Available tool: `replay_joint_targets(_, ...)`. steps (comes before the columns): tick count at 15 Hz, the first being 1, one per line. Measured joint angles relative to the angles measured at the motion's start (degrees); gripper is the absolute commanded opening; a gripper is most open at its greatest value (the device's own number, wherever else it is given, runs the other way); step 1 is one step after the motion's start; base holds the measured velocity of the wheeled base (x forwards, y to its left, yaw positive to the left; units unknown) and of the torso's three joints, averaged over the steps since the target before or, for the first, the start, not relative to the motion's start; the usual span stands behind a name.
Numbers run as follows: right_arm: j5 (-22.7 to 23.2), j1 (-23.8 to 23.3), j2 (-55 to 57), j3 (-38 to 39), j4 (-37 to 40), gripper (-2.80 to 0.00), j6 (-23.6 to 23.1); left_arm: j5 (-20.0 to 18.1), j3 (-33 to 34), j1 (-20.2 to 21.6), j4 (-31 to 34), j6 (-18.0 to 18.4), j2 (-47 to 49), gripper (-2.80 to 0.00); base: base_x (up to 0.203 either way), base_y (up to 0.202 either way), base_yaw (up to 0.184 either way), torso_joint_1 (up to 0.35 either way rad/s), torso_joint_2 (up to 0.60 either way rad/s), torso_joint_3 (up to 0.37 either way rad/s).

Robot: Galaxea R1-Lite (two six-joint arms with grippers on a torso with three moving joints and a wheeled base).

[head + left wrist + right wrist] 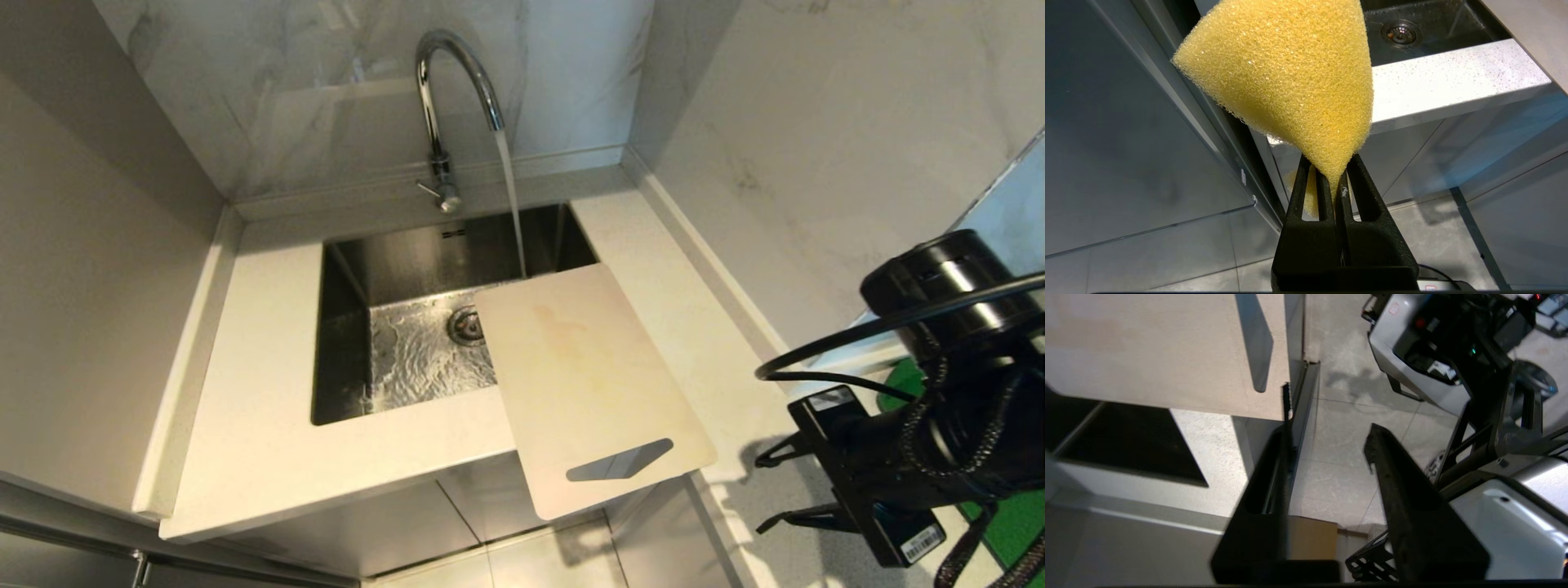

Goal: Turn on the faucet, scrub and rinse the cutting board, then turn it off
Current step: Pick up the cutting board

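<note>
Ahead of my right gripper [1327,457], whose fingers stand apart around nothing, the cutting board [584,384] lies slanted across the sink's [351,278] corner, its handle end overhanging the counter [245,392] edge. I judge it stiff, light and slick once wet; that overhanging edge by the cut-out looks the best hold. My left gripper [1337,179] is clamped on a soft yellow sponge [1290,77]. Beyond the board, the faucet [445,90] runs. My right fingertips are visible in the head view.
</note>
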Motion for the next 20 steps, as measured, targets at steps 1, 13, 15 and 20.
replay_joint_targets(1, 0.0, 0.9, 2.4, -0.7, 0.1, 0.0, 0.9, 0.0, 0.0, 0.0, 0.0, 0.0, 0.0, -2.8, 0.0, 0.0, 0.0, 0.0, 0.0, 0.0)
replay_joint_targets(13, 0.1, 4.5, 20.4, -6.4, -1.6, 0.0, 3.0, 0.0, 0.0, 0.0, 0.0, 0.0, 0.0, -2.8, 0.0, 0.0, 0.0, 0.0, 0.0, 0.0)
replay_joint_targets(15, 0.1, 4.7, 22.3, -7.2, -1.7, 0.0, 2.8, 0.0, 0.0, 0.0, 0.0, 0.0, 0.0, -2.8, 0.0, 0.0, 0.0, 0.0, 0.0, 0.0)
replay_joint_targets(20, 0.0, 4.9, 26.5, -9.5, -1.8, 0.0, 3.0, 0.0, 0.0, 0.0, 0.0, 0.0, 0.0, -2.8, 0.0, 0.0, 0.0, 0.0, 0.0, 0.0)
